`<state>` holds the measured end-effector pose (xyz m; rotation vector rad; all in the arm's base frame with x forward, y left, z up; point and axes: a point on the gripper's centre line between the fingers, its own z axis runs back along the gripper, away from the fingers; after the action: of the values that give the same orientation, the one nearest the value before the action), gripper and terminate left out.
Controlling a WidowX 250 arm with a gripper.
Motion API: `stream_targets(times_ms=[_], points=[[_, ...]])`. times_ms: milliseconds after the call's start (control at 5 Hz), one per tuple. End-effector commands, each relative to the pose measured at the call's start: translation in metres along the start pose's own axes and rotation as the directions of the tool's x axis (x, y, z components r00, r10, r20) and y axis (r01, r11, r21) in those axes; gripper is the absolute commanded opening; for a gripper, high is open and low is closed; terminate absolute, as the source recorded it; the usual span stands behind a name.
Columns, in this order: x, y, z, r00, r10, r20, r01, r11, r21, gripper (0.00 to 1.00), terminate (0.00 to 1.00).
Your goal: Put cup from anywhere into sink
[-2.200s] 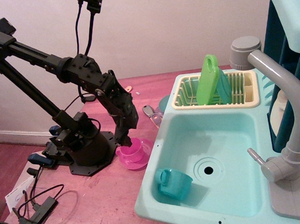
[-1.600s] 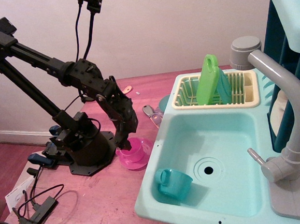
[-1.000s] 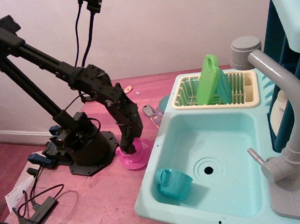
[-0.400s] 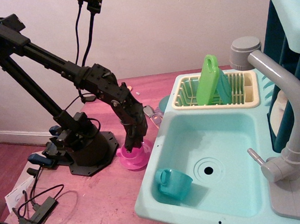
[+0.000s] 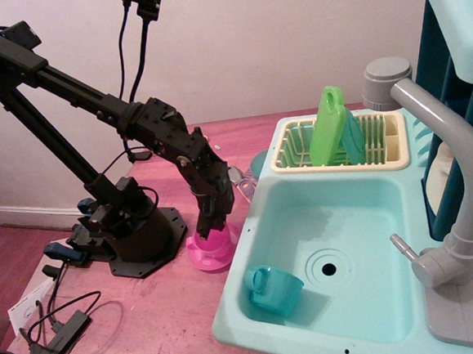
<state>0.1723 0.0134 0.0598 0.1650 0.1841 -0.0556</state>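
Note:
The magenta-pink cup [image 5: 215, 246] stands on a flat pink saucer [image 5: 199, 261] on the red table, just left of the sink's rim. My gripper [image 5: 213, 229] points straight down with its fingertips at the cup's rim, and it hides the top of the cup. The dark fingers are too small to show how far apart they stand or whether they grip the cup. The light turquoise sink [image 5: 354, 244], with a round drain and a grey faucet [image 5: 454, 174], lies to the right of the cup.
A teal cup [image 5: 274, 288] lies in the sink's front left corner. A cream dish rack [image 5: 341, 146] with a green board stands behind the basin. The arm's black base [image 5: 130, 230] sits to the left of the saucer. Cables lie at the front left.
My gripper has moved right and down, from beside the saucer's left side to the cup's rim. Over the last 0.4 s it has barely moved. The cup and saucer stay in place.

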Motion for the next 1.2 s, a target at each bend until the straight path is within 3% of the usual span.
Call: stream_targets(times_ms=[0,200,400,600,800,1000], points=[[0.001,0.022,0.057,0.998,-0.032,0.048,0.029,0.999,0.044,0.0,0.0],[0.007,0.036,0.097,0.997,-0.053,0.06,0.048,0.995,0.086,0.0,0.0],[0.046,0.041,0.12,0.985,-0.11,0.13,0.096,0.989,0.11,0.0,0.0],[0.089,0.036,0.134,0.972,-0.189,0.137,0.173,0.977,0.123,0.0,0.0],[0.123,0.019,0.13,0.963,-0.25,0.102,0.236,0.963,0.126,0.0,0.0],[0.138,0.006,0.11,0.964,-0.239,0.12,0.23,0.969,0.086,0.0,0.0]])
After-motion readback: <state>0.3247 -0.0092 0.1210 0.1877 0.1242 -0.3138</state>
